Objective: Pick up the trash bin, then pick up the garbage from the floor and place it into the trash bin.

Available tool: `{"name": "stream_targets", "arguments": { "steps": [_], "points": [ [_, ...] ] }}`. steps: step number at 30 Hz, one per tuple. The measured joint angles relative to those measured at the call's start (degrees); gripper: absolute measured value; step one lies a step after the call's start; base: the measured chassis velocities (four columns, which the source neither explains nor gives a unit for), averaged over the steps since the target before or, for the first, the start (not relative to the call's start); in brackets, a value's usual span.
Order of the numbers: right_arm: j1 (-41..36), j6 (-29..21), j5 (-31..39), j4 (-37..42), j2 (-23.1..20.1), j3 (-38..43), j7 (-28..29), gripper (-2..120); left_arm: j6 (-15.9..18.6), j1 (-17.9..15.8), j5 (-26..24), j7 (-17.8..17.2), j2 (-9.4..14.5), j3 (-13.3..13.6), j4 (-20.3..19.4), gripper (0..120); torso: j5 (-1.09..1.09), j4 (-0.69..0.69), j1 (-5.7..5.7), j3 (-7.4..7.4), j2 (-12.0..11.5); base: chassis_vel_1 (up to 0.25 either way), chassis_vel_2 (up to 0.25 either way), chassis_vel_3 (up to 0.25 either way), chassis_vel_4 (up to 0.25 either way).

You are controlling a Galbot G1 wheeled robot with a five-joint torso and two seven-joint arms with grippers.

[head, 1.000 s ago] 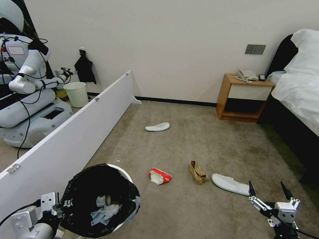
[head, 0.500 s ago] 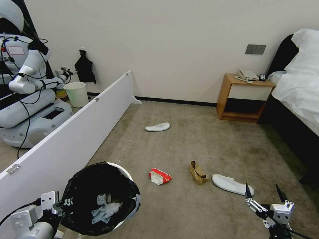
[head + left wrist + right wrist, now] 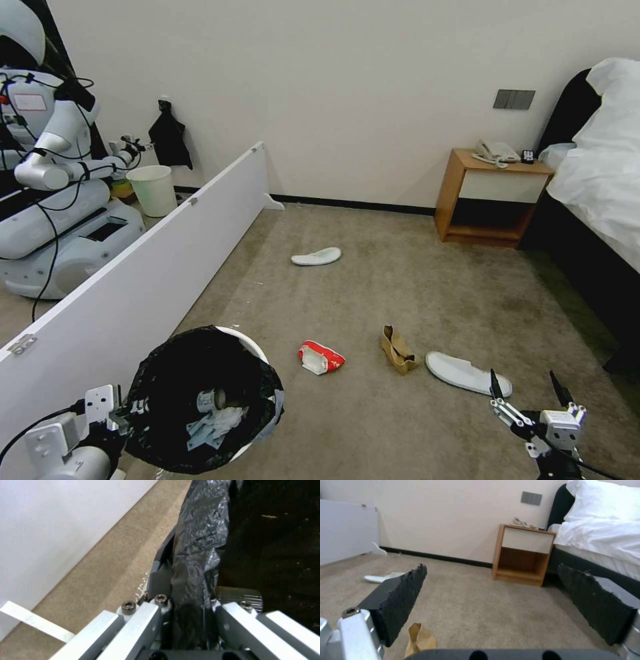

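Lower now, right gripper [image 3: 527, 387], jaws apart.

Left gripper [image 3: 127, 417] lower left: white metal bracket links, hex screws, black cable; right gripper [image 3: 527, 393] lower right: white body, black toothed pointed fingers [image 3: 400, 597]

Beige carpeted floor [image 3: 413, 293] carries a brown paper bag [image 3: 397, 349]; a red-white wrapper [image 3: 321, 356] left of it, a white slipper [image 3: 468, 373] just right, another slipper [image 3: 316, 256] farther back.
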Motion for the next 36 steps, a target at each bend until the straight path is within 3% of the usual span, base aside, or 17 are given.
{"name": "stream_targets", "arguments": {
  "steps": [36],
  "points": [
    [0.4,0.1,0.3,-0.5,0.4,0.1,-0.4,100,-0.5,0.3,0.2,0.4,-0.8,0.1,0.2,3,0.0,0.0,0.0,0.0,0.0,-0.033,0.033,0.037,-0.032]
  ]
}}
